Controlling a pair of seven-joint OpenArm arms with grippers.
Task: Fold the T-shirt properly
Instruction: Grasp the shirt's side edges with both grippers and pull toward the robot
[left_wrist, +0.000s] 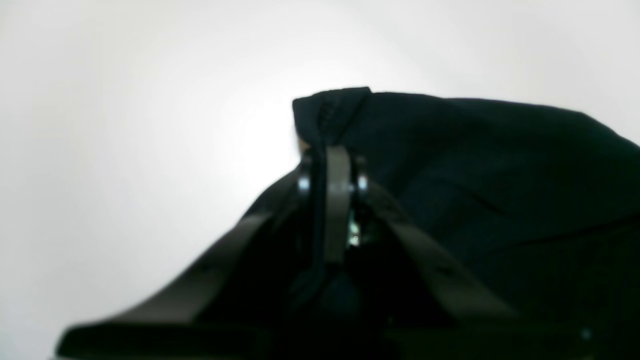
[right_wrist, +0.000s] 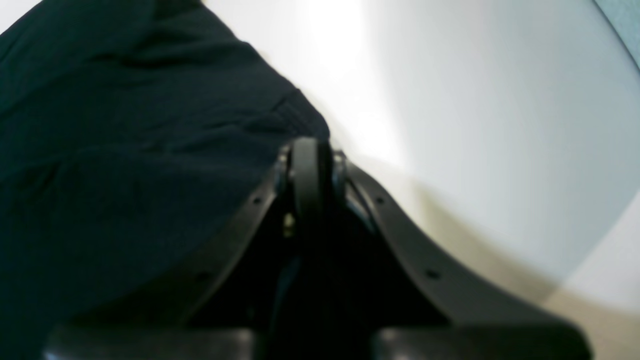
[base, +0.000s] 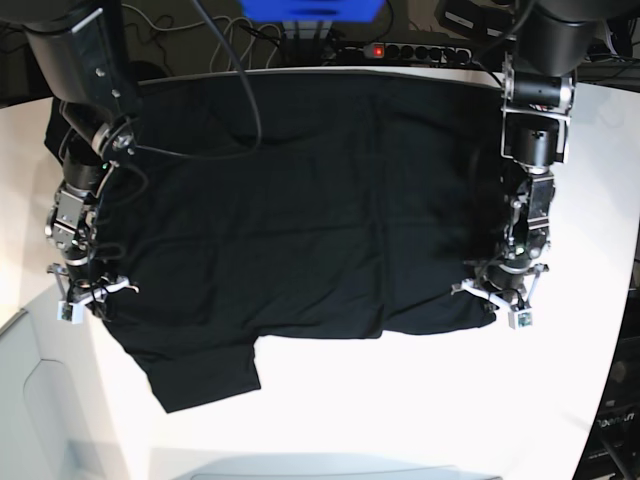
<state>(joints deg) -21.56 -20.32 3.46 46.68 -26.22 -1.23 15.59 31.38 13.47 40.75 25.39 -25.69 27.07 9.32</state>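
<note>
White tabletop (base: 400, 400) fills the scene, and the T-shirt (base: 300, 210) lies spread flat across most of it. The cloth is all black on the side that shows. One sleeve sticks out at the near edge, toward the side of the right arm.

The left pincer (base: 505, 300) sits at the shirt's edge on one side. Its wrist view shows it clenched on a small fold of black cloth, with the hem poking up above the tips. The right pincer (base: 85, 295) sits at the opposite edge. It is clenched too, right at the corner of the cloth. Its tips look closed on the shirt's edge, but that view is blurry, so how much cloth it has is hard to tell.

A few things could go wrong from here.

Each pincer seems to hold only a thin bit of cloth. If the arms lift fast, the shirt could slip out and fall in a heap.

If only one side slips, the other arm would drag the shirt crooked, and the fold would come out lopsided.

If one arm moves sooner or higher than the other, the cloth could twist or bunch in the middle.

The loose sleeve could flop under the body of the shirt and make a lump in the fold.

Black cables (base: 235, 70) hang over the far part of the shirt. Raised cloth could catch on them.
</note>
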